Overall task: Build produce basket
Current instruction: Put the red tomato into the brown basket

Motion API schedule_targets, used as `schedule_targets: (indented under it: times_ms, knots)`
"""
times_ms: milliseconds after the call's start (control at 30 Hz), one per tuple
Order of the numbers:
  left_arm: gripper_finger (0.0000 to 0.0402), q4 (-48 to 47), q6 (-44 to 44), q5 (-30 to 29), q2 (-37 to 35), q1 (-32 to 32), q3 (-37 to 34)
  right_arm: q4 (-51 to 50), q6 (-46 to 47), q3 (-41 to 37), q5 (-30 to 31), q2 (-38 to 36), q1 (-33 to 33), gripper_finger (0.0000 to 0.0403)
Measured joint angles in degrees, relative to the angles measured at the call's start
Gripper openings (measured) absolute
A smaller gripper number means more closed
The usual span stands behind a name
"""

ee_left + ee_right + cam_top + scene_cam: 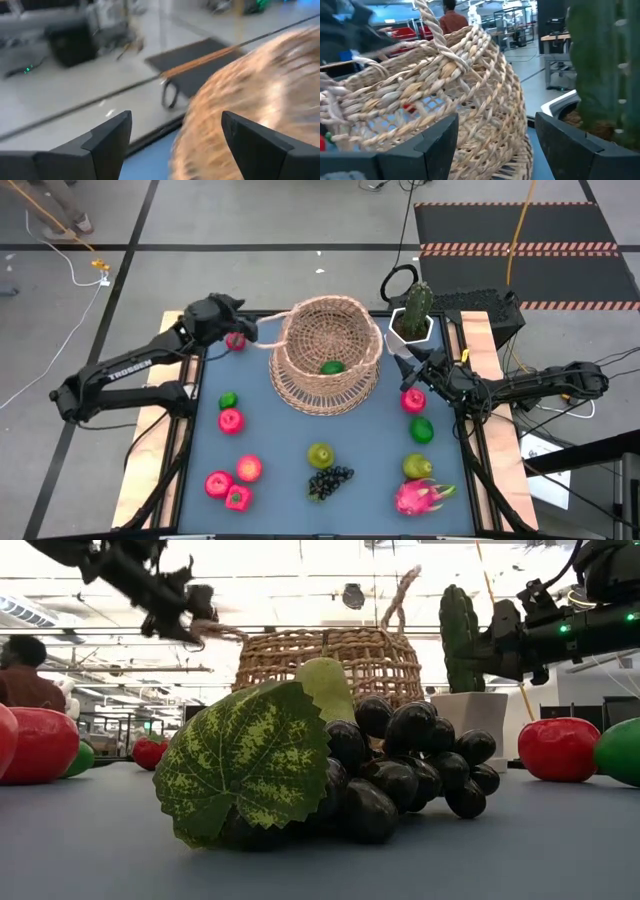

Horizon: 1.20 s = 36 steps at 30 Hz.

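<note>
The tan wicker basket (328, 355) stands on its flared base at the table's far middle, with a green lime (332, 367) inside. My left gripper (248, 330) hovers open at the basket's left rim, above a red apple (235, 340). In its wrist view (175, 132) nothing lies between the fingers, and the basket (260, 90) is just ahead. My right gripper (408, 364) is open beside the basket's right wall (470, 100), above another apple (413, 400). The grape bunch (330, 480), a pear (320, 455) and the dragon fruit (420, 496) lie on the mat. My left gripper stands next to a thin tan handle strand (222, 632) that runs from the basket's rim toward it. I cannot tell whether the fingers touch that strand; nothing shows between them in the wrist view.
A green cactus in a white pot (414, 315) stands at the far right, close to my right gripper. A lime (228, 401), apples (231, 420) and a red bell pepper lie on the left. A pear (417, 467) and a lime (422, 430) lie on the right. A person (25, 670) is in the room behind.
</note>
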Motion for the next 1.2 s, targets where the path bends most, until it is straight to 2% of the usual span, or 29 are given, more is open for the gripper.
schedule_targets:
  times_ms: [100, 300, 367, 533, 700, 867, 967, 1200]
  knots:
    - [0.0305, 0.6, 1.1, -3.4, -1.7, -1.8, 3.8, 0.1, -0.4, 0.0, 0.5, 0.0, 0.0, 0.0256]
    - [0.0305, -1.5, 5.6, -22.9, -4.2, -1.1, 5.3, 0.0, -1.5, 0.0, 0.4, 0.0, 0.0, 0.0256]
    - [0.0305, -3.8, 3.2, -24.7, -3.7, 0.8, 5.1, 0.0, -2.1, 0.0, 0.4, 0.0, 0.0, 0.0256]
    - [0.0305, -6.5, -8.1, -17.6, 1.3, 5.6, 0.8, 0.0, -2.2, 0.0, 0.4, 0.0, 0.0, 0.0256]
    - [0.0306, -7.0, -17.8, -16.6, 8.2, 10.4, -4.6, 0.0, 0.0, 0.0, 0.3, 0.0, 0.0, 0.0256]
    - [0.0309, -6.7, -22.7, -8.2, 12.8, 13.7, -6.5, 0.0, 0.5, 0.0, -1.4, 0.0, 0.1, 0.0256]
    - [0.0324, -7.4, -23.5, -6.0, 14.2, 14.0, -7.1, 0.0, 0.5, 0.0, -1.5, 0.0, 0.1, 0.0256]
    - [0.0385, -15.8, -29.4, -4.3, 15.4, 13.9, -7.3, -0.1, 0.5, 0.0, -1.5, 0.0, 0.1, 0.0256]
